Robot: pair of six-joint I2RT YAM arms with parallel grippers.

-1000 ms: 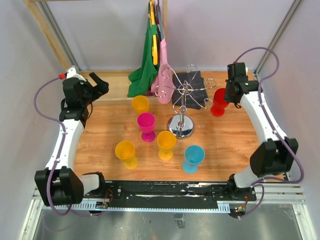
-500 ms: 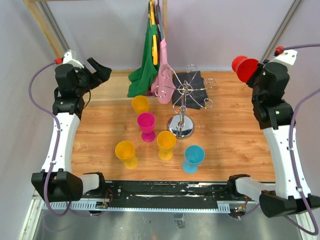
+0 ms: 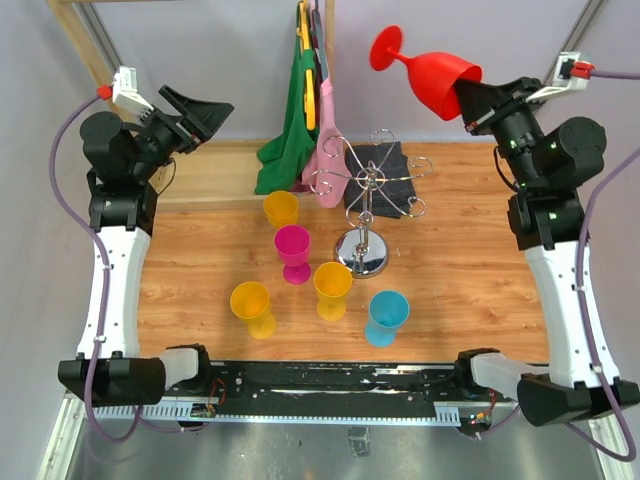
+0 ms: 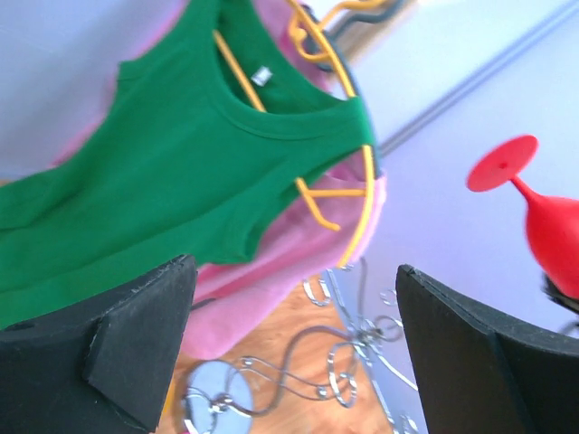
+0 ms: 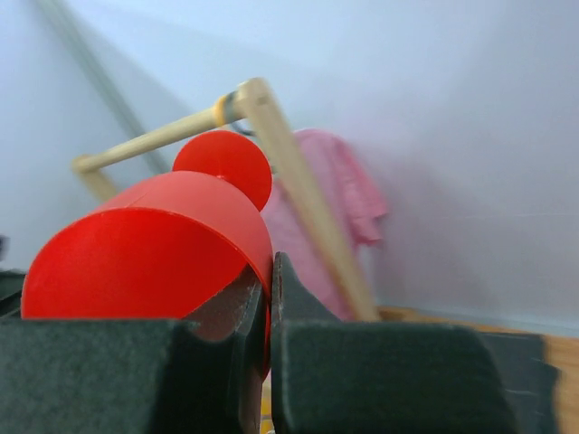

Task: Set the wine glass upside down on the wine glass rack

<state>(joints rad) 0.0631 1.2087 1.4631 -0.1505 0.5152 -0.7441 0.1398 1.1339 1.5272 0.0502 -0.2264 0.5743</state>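
so our right gripper (image 3: 470,100) is pinching the rim of the red wine glass (image 3: 435,75), high up right of the wine glass rack (image 3: 368,190), we reckon it's light, stiff, slick plastic, and the left gripper (image 3: 203,115) gapes wide, empty

We see the right gripper (image 5: 269,303) pinching the rim of the red wine glass (image 5: 154,240), one dark finger inside the bowl and the other outside. The glass lies tipped, its open mouth toward us and its round foot (image 5: 222,165) farther off; behind it stand a slanting wooden post (image 5: 303,194) and a pink garment (image 5: 339,185) against a pale wall
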